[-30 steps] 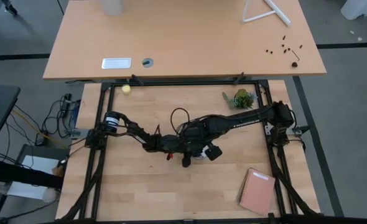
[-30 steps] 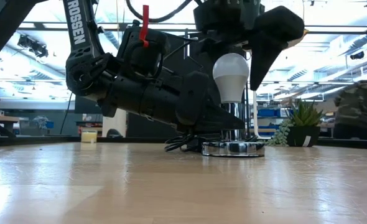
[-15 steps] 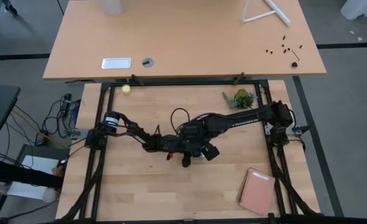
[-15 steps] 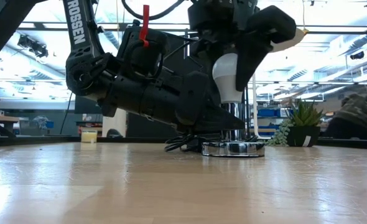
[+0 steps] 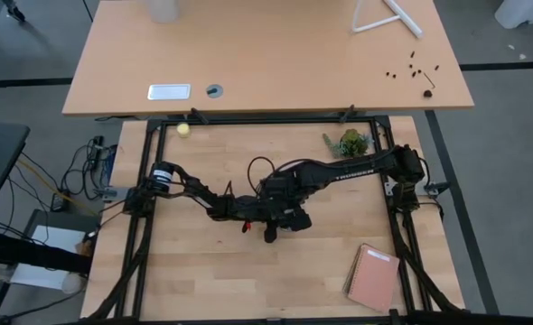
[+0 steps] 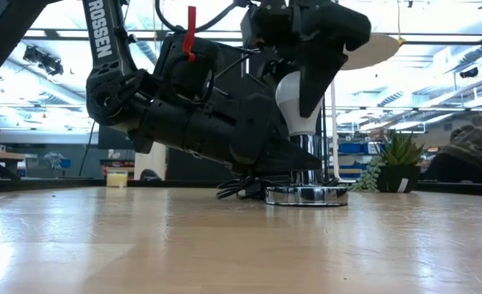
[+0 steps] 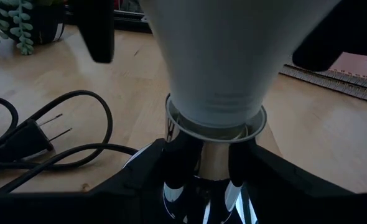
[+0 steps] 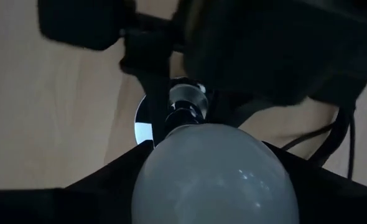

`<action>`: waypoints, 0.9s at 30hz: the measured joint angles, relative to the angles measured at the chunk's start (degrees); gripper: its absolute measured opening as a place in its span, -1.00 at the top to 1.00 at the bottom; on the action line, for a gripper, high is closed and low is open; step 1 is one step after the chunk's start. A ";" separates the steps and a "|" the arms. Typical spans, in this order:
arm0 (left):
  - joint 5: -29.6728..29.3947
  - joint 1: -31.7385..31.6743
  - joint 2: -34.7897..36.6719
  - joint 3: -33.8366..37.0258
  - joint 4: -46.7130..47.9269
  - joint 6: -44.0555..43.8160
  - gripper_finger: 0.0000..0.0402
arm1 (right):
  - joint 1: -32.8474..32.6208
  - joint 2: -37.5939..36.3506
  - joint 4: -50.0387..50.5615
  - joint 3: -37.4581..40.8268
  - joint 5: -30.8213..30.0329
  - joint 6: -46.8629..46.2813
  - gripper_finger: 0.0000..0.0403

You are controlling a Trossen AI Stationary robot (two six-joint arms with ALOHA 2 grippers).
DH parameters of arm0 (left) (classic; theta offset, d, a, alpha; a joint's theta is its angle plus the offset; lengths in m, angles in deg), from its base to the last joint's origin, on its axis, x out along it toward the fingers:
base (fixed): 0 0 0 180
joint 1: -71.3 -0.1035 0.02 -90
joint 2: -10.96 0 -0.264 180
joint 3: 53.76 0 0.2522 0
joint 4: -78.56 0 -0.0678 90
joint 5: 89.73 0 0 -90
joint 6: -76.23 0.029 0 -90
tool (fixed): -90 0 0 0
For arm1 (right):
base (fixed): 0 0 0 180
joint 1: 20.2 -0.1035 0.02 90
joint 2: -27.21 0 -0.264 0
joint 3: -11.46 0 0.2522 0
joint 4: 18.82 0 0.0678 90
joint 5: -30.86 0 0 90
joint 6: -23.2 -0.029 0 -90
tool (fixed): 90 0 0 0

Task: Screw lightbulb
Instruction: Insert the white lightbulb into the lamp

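Observation:
The white lightbulb [image 6: 292, 102] stands upright with its base in the chrome stem [image 6: 306, 159] of the round silver socket disc [image 6: 306, 194], which rests flat on the table. My right gripper [image 6: 304, 96] hangs over it, pointing down, shut on the bulb's glass [image 8: 214, 174]. My left gripper [image 6: 294, 162] reaches in low from the table's left and is shut on the stem. In the high view both grippers [image 5: 285, 218] meet mid-table and hide the bulb. My left gripper pinches the socket's chrome stem [image 7: 211, 165] between its two fingers [image 7: 171, 168], just under the bulb's neck. It comes in nearly level from the table's left, and the disc stays flat on the table. My right gripper pinches the bulb's wide upper part [image 8: 149, 180] between its two fingers [image 6: 316, 82]. The fingers come from above and point down along the bulb's sides. The bulb stands upright in the socket.
The socket's black cord and plug [image 7: 40, 134] lie beside the disc. A small potted plant [image 5: 350, 143] stands at the back right, a yellowish candle [image 5: 183, 129] at the back left, and a pink notebook [image 5: 373, 277] at the near right.
My right gripper has rolled about its downward line above the bulb, and its fingers, which stood wide and clear of the glass, have shut onto the bulb. The bulb and the socket have stayed where they were.

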 joint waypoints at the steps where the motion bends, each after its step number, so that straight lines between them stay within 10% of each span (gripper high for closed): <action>1: -0.12 0.00 -0.02 0.00 -0.02 0.00 0.05 | 0.09 0.00 -0.02 0.00 -0.01 -1.83 -0.37; 27: -2.57 0.00 -0.06 0.04 -0.94 -1.86 0.05 | -1.01 0.33 -1.09 1.97 -6.95 -55.59 -0.37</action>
